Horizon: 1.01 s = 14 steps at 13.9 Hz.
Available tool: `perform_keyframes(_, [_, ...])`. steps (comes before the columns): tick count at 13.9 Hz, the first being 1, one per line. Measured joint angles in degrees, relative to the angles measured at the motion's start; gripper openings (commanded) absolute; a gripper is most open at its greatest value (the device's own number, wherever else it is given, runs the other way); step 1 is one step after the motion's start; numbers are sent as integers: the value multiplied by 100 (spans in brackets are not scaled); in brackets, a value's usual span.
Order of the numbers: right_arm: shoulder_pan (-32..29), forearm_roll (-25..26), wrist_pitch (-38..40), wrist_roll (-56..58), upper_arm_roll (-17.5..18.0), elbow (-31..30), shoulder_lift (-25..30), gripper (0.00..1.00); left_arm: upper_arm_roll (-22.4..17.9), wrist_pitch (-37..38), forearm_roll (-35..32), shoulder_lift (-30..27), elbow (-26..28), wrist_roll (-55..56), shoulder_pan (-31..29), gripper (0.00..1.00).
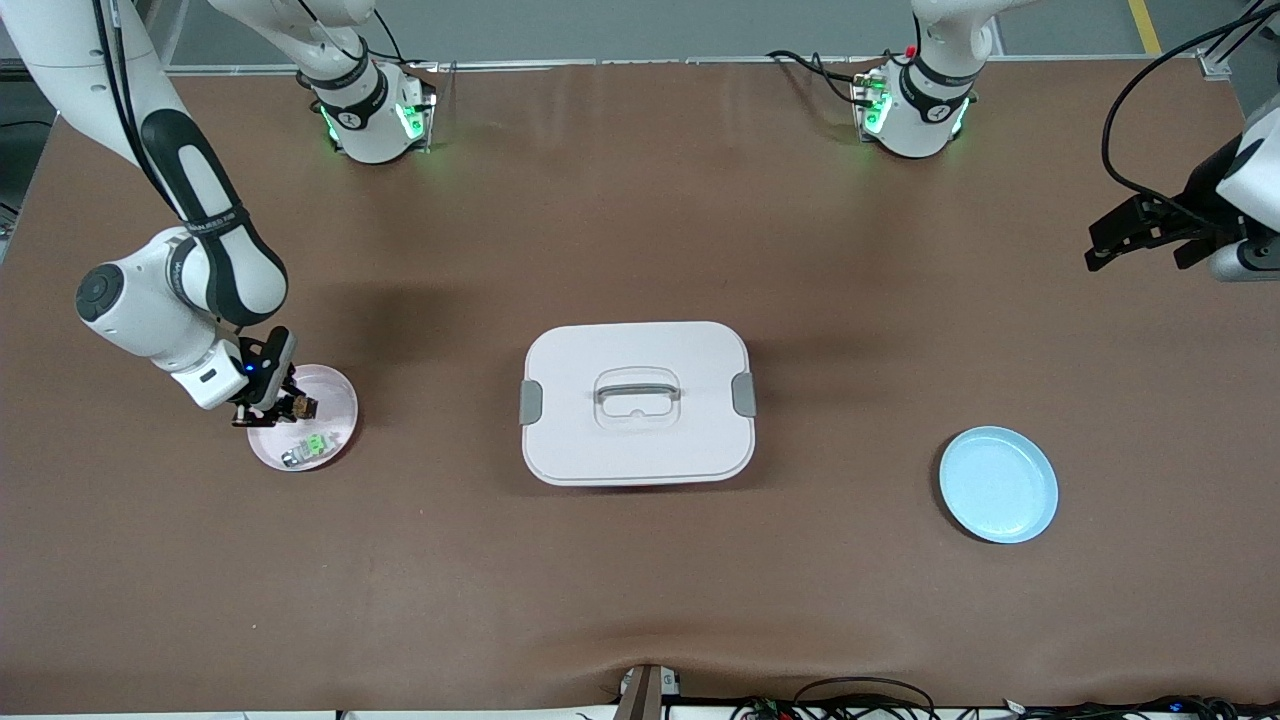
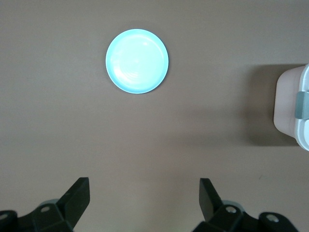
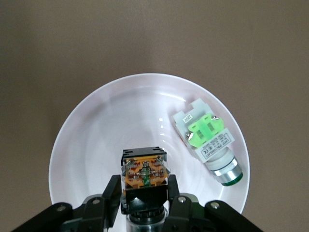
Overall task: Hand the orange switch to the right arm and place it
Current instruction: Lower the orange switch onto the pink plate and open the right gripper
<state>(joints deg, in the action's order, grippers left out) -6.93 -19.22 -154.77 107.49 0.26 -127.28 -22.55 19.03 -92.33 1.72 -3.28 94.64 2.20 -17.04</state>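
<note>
Right gripper (image 3: pixel 145 200) jaws clamped on orange switch (image 3: pixel 144 174) over pink plate (image 3: pixel 91 140) (green switch (image 3: pixel 208 140) left lying there); left gripper (image 2: pixel 145 200) waits, jaws apart, over bench.

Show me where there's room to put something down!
The brown table is bare between the white lidded box and the round light-blue plate. The pink plate is crowded: right hand, orange switch, green-and-silver part.

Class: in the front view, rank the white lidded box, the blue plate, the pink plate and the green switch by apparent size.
1. white lidded box
2. blue plate
3. pink plate, slightly smaller
4. green switch
</note>
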Motion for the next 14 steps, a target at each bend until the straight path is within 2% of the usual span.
perform_keyframes(6, [0,0,-193,8,31,0,-177,0,-2,0,-143,15,-73,7,388,100])
perform_keyframes(7, [1,0,-195,8,33,0,-197,22,-34,2,-145,15,-112,7,432,100])
perform_keyframes(8, [1,-6,-197,4,33,0,-205,99,-121,5,-146,16,-141,7,517,100])
perform_keyframes(11, [0,-61,-192,-95,33,0,-209,100,-606,6,-155,32,-163,7,992,100])
perform_keyframes(14, [0,-82,-189,-167,33,1,-209,100,-809,6,-212,45,-172,7,1233,100])
